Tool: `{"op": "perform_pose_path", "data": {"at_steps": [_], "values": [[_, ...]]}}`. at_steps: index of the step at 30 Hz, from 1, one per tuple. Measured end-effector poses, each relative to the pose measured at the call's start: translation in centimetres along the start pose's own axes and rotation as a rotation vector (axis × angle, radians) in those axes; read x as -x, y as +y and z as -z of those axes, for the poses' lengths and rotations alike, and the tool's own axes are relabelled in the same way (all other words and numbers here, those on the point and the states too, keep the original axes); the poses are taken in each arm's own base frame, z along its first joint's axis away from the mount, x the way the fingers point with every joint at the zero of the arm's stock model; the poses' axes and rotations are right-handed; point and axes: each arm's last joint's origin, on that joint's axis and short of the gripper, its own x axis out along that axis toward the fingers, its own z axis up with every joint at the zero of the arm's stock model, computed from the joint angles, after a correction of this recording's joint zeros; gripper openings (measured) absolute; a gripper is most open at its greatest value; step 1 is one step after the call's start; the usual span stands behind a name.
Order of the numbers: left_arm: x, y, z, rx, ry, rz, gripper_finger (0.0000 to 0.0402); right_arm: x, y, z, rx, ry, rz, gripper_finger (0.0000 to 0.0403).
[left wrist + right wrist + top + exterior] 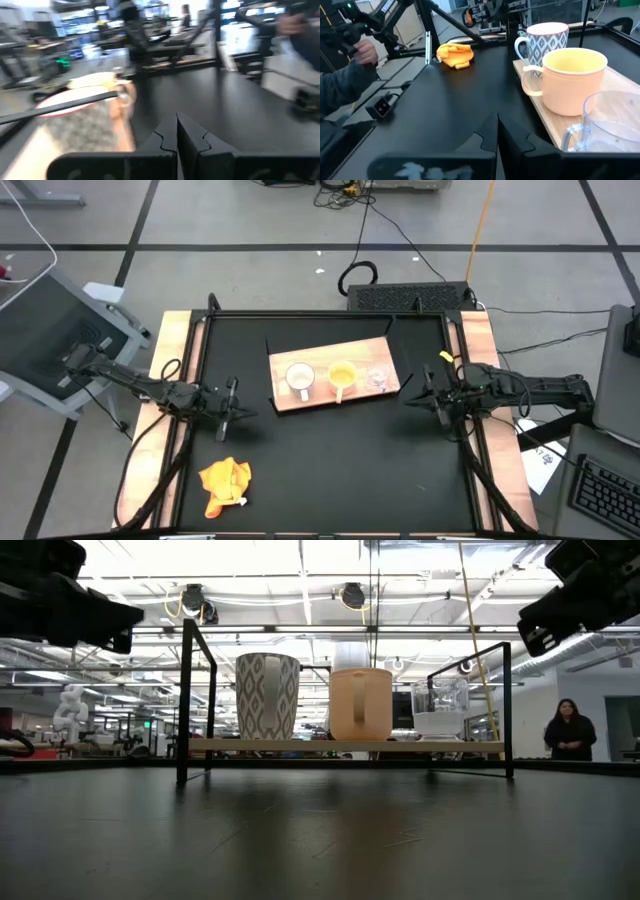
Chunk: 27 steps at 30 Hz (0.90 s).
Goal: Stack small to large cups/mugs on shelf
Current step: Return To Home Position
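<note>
Worktop [320,470]: shelf [322,357] centre, toward 12 o'clock. On it, patterned mug [299,378], yellow mug [342,375], glass mug [378,377], row from 9 to 3. Left claw [176,125] at shelf's 9, right claw [496,125] at 3; both pressed together, empty. Homing: draw arms outward, clear of mugs.

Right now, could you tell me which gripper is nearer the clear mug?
Right. The right gripper is off the board's end where the clear mug stands; the left gripper is off the opposite end, past the patterned mug.
</note>
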Motion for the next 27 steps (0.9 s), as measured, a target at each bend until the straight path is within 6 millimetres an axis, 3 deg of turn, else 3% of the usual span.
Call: {"op": "perform_pose_path", "data": {"at_steps": [13, 27], "values": [[0.7, 2.1, -0.3, -0.007, -0.024, -0.240, 0.0000, -0.3, -0.1, 0.3, 0.047, -0.027, -0.002, 0.0000], [1.4, 2.9, 0.6, 0.074, 0.047, -0.245, 0.0000, -1.3, -0.7, 2.6, 0.089, -0.022, -0.002, 0.0000]]}}
